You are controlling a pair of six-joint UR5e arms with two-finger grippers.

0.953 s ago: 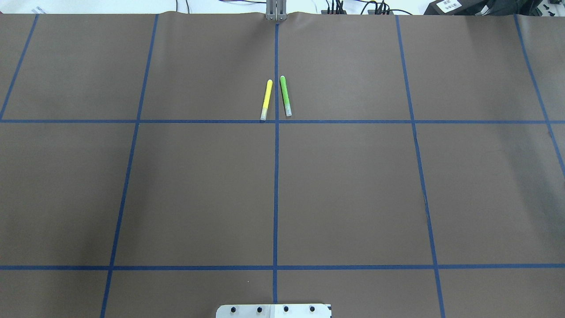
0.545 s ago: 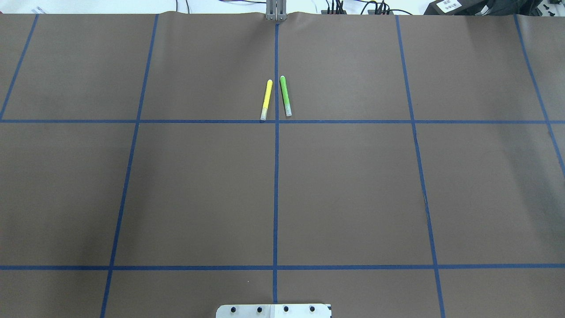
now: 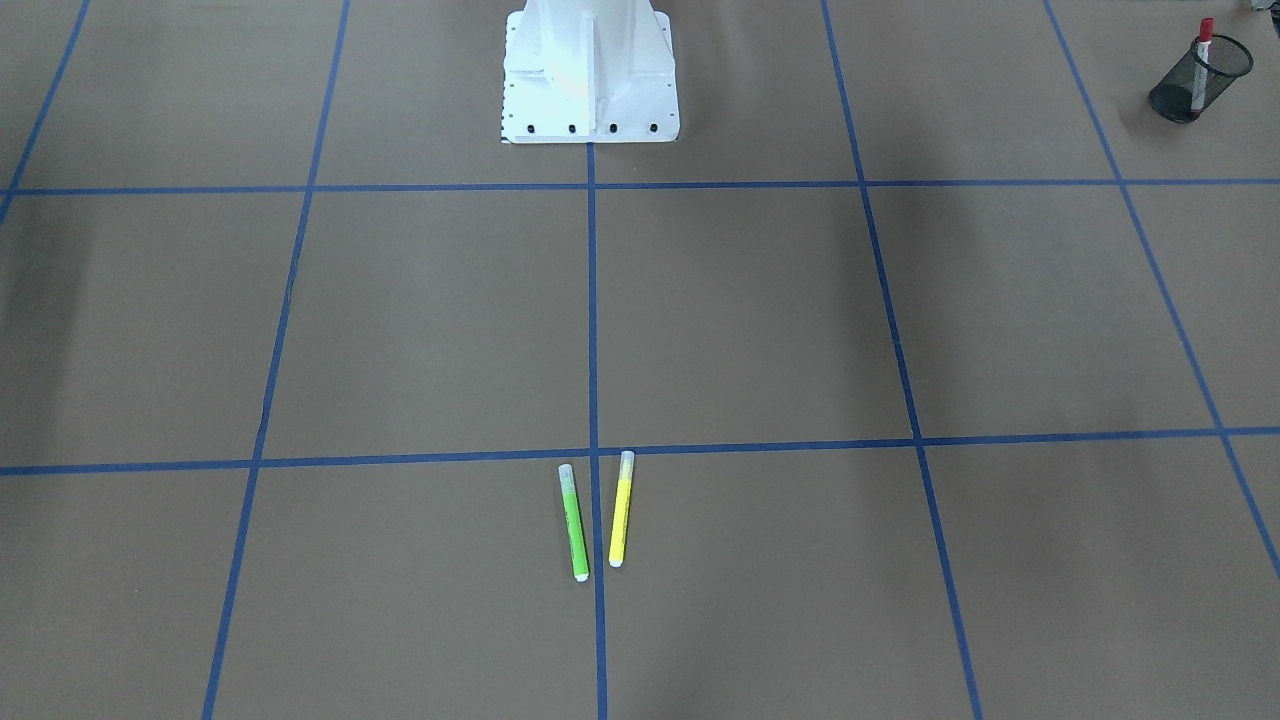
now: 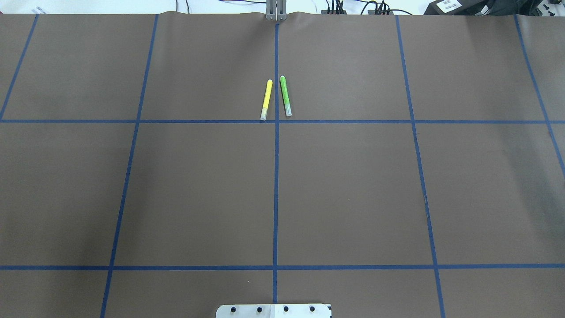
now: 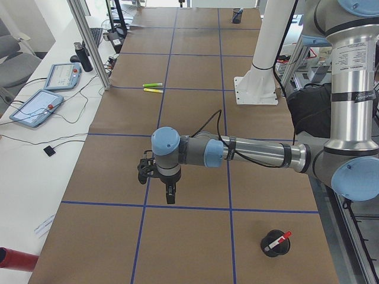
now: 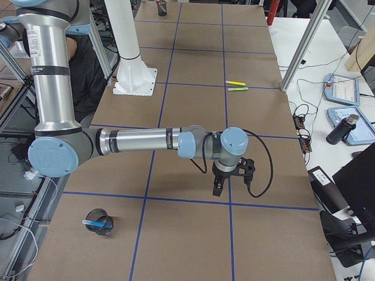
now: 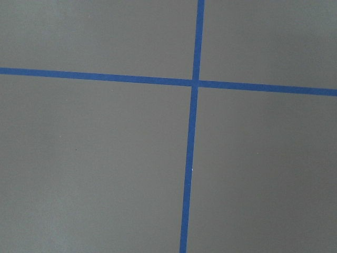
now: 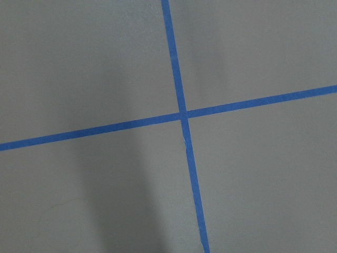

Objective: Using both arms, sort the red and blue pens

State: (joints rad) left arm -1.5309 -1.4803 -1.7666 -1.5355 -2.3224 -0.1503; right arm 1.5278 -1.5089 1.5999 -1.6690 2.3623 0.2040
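Exterior left: red marker (image 5: pixel 279 239) in cup (image 5: pixel 266 249), well apart from left tool (image 5: pixel 170 199).

Table (image 4: pixel 198 190) bears yellow highlighter (image 4: pixel 266 100), green highlighter (image 4: pixel 285 96), left cup (image 5: pixel 274 244) and right cup (image 6: pixel 99 222).

Brn table (image 4: pixel 198 190) w/ blue grid (image 4: pixel 276 176); yel highlighter (image 4: pixel 266 100), grn highlighter (image 4: pixel 285 96).

No legible text; label (image 4: pixel 449 4) on black box (image 4: pixel 438 9) too small.
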